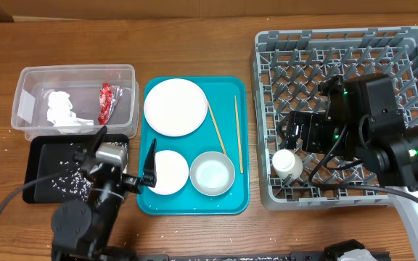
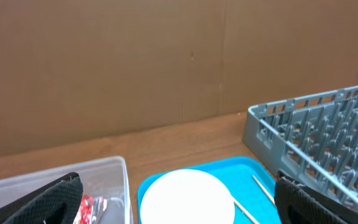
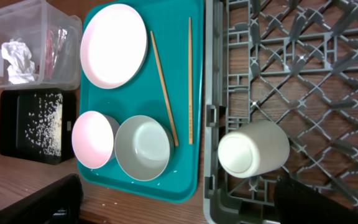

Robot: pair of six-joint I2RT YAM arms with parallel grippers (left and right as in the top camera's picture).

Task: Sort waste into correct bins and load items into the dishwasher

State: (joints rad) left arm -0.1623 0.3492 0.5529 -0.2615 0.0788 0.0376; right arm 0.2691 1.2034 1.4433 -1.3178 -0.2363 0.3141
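I am hovering my right gripper [image 3: 176,194], fingers spread, over the rack [image 3: 213,74]; white cup [image 3: 253,149] is lying ungripped in its corner, so I judge it loaded.

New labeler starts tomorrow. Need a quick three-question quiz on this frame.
1. True or false: the cup is inside the rack.
2. Fill in: ___ chopsticks lie on the teal tray.
3. The rice is in: A rack, B black tray, C teal tray.
Key: 1 true; 2 two; 3 B.
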